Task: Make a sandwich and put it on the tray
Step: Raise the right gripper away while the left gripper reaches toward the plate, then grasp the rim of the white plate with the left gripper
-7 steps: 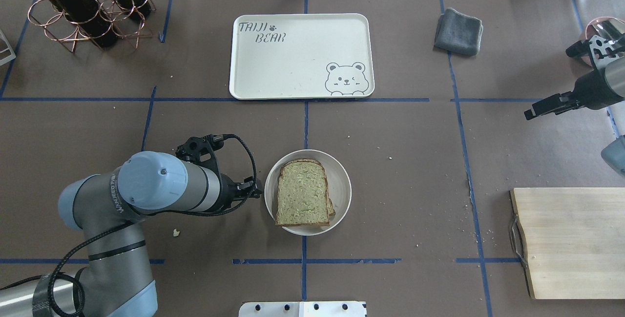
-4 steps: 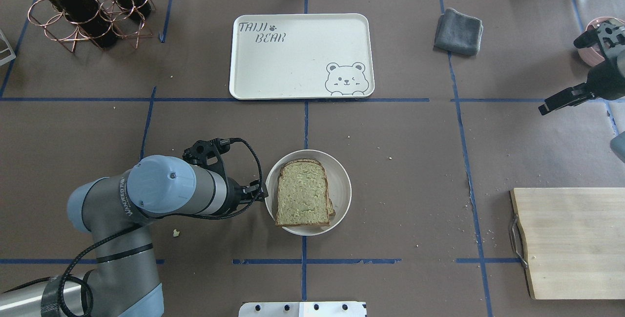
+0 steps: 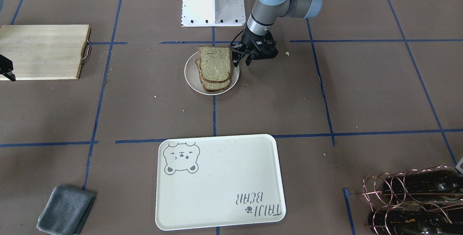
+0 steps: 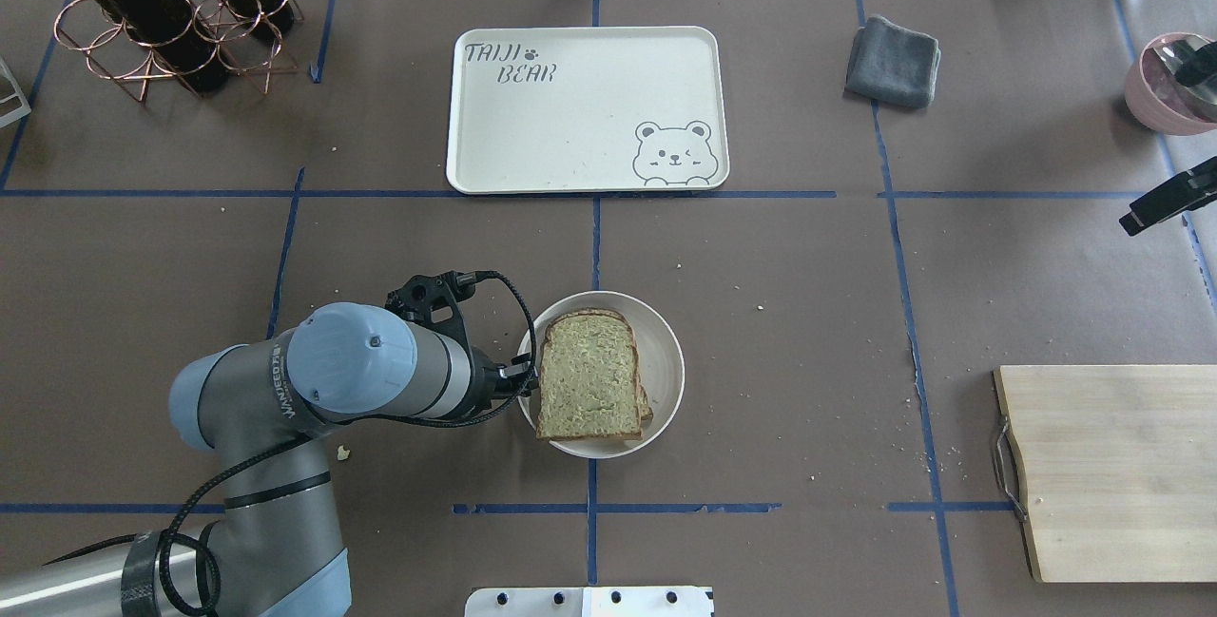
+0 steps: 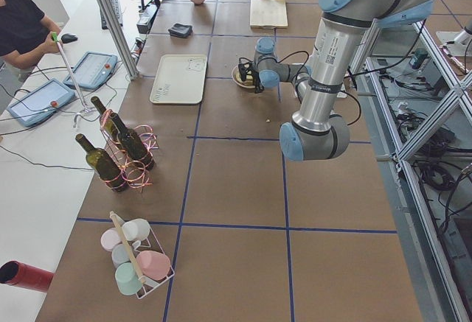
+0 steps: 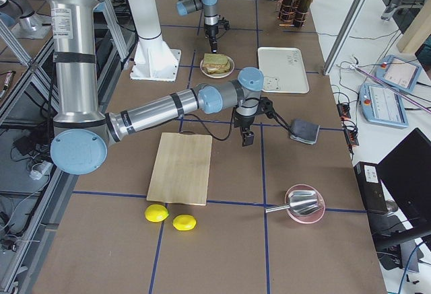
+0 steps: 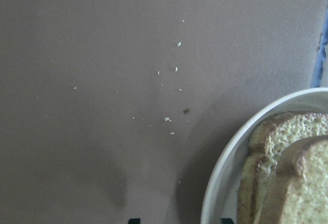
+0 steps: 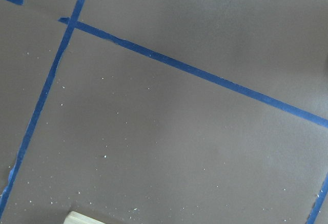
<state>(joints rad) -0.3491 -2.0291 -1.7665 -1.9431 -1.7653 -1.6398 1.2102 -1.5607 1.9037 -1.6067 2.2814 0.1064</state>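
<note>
Sandwich (image 4: 589, 375): stacked bread slices with tan crumb and dark crust, the top slice slightly offset. It sits on a round white plate (image 4: 668, 341) near the robot's side of the table, on the centre tape line.
Left gripper (image 3: 241, 60): points down at the plate's edge, on the robot's left of the sandwich. From overhead the arm covers most of it.
Left fingers: set apart and straddling the plate's rim. In the wrist view, one of the two fingertips (image 7: 134, 220) is over bare table and the other is over the rim. The bread lies beyond that second tip, outside the gap. Contact with the plate: cannot tell.
Right gripper (image 4: 1165, 203): above bare paper on the robot's right part of the table, well apart from the sandwich. Finger spacing: cannot tell.
Tray (image 4: 580, 123): cream, with a bear face and "TAIJI BEAR" lettering. It lies flat on the far side of the table from the robot, in line with the plate and well apart from it.
Surface: brown paper (image 4: 780, 389) marked with a grid of blue tape (image 4: 596, 246), with crumbs scattered beside the plate.
Other items: wooden board (image 4: 1112, 470) with a metal handle on the robot's right, a folded grey cloth (image 4: 894, 61), a copper wire rack (image 4: 171, 37) of dark bottles, a pink bowl (image 6: 304, 203) holding a metal utensil, and lemons (image 6: 156, 213) just beyond the board.
Room: a person (image 5: 18, 20) in a dark top stands at a side bench with tablets (image 5: 40, 101). A rack of pastel cups (image 5: 136, 263) is at the table's left end.
</note>
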